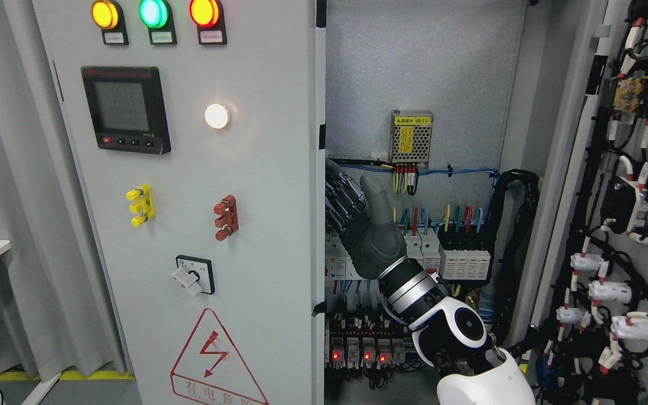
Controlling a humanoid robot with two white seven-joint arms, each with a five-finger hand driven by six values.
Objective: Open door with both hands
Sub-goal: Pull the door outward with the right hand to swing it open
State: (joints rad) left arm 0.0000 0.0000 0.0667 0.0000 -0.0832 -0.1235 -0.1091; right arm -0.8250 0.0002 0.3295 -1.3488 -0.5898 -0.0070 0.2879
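The right hand's fingers (340, 194) are hooked around the inner edge of the left door (200, 225), their tips hidden behind that edge, while the thumb (373, 194) stands upright and free beside them. The right hand (366, 230) is therefore clasped on the door edge, about halfway up the cabinet. Its grey palm leads back to a ringed metal wrist (411, 287) and a white forearm (470, 337) that enters from the lower right of the head view.

The left door is already ajar, facing the camera. It carries three lit lamps at the top, amber (104, 14), green (153, 12) and red (204, 11), a dark meter panel (125, 109), a glowing white lamp (216, 116), a yellow terminal block (140, 205), a red terminal block (226, 217), a socket with a white plug in it and a red warning triangle (214, 360).

The right door (633, 225) is swung open at the far right, its inside covered in black cable looms and white connectors. The cabinet interior (431, 84) holds a small power supply with a yellow label (412, 136), coloured wires, a row of white breakers (459, 261) and relays with red lights (358, 355) lower down.
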